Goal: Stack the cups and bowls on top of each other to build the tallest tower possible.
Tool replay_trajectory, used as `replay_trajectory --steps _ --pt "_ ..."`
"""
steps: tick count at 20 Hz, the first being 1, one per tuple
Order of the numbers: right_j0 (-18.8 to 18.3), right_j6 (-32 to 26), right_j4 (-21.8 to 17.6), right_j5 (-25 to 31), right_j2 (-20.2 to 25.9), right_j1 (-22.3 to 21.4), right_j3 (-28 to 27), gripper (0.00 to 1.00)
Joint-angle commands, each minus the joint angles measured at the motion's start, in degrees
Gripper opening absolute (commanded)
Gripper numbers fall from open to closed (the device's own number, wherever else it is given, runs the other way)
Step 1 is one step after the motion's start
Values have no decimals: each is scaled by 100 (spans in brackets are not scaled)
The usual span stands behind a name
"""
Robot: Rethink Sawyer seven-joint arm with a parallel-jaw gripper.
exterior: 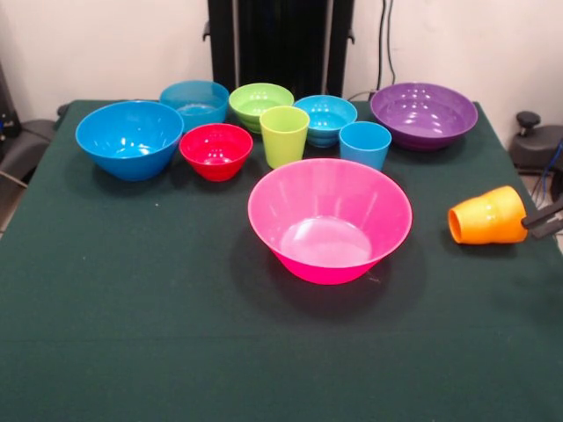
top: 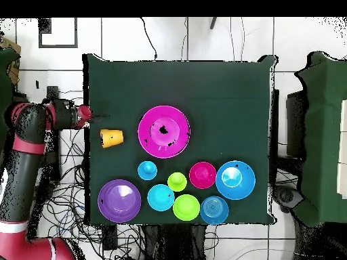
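The huge pink bowl (exterior: 330,220) (top: 163,131) stands alone mid-table. Behind it in a row are the large blue bowl (exterior: 129,139), red bowl (exterior: 215,149), small blue bowl (exterior: 194,103), lime green bowl (exterior: 260,104), ribbed cyan bowl (exterior: 325,119) and purple bowl (exterior: 423,114). The lime green cup (exterior: 284,135) and light blue cup (exterior: 365,144) stand upright among them. The orange cup (exterior: 486,215) (top: 112,138) lies on its side near the table's right edge. My gripper (exterior: 538,226) (top: 97,116) is open right beside the cup's rim, holding nothing. Nothing is stacked.
The table has a dark green cloth (exterior: 176,334). The red arm (top: 27,145) reaches in from beyond the table's side edge. A black upright (exterior: 280,44) stands behind the row of bowls. Cables lie on the floor around the table.
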Motion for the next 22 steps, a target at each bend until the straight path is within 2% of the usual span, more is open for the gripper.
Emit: replay_trajectory --steps 1,9,16,22 --pt "324 1744 -117 117 649 297 -571 100" --pt "665 1658 -149 -14 962 373 -396 100" --pt "682 1749 -271 -115 960 562 -401 100" --pt "1052 1240 -425 -247 1343 592 224 100"
